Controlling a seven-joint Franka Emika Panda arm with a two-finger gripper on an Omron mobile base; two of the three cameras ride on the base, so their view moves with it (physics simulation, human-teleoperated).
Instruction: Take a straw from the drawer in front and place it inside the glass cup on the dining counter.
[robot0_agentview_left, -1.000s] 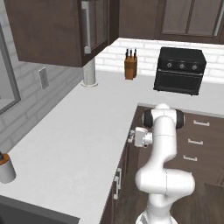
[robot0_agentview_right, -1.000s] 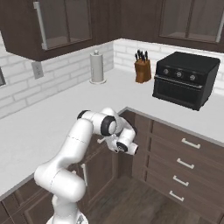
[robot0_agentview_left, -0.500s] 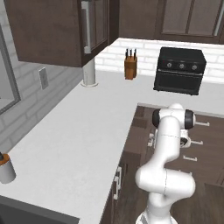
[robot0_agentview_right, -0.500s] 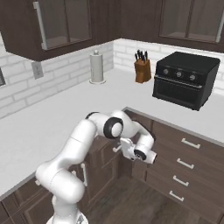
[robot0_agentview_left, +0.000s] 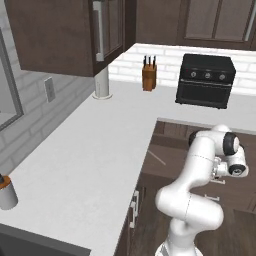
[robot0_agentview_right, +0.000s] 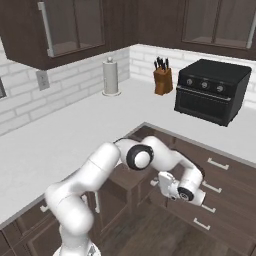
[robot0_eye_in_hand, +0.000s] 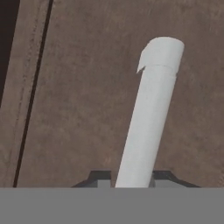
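Counts: one black toaster oven (robot0_agentview_right: 212, 89) at the back of the white counter (robot0_agentview_left: 90, 150); one knife block (robot0_agentview_right: 162, 80); one paper towel roll (robot0_agentview_right: 111, 76) near the back corner; one small canister (robot0_agentview_left: 7, 192) at the counter's near left edge; one wall outlet (robot0_agentview_left: 49, 88); four silver bar handles on the drawer fronts (robot0_agentview_right: 220, 163); one straw (robot0_eye_in_hand: 148, 118).

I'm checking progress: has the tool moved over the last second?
Yes. In the right base view the tool has swung right and down, away from the counter corner toward the drawer fronts.
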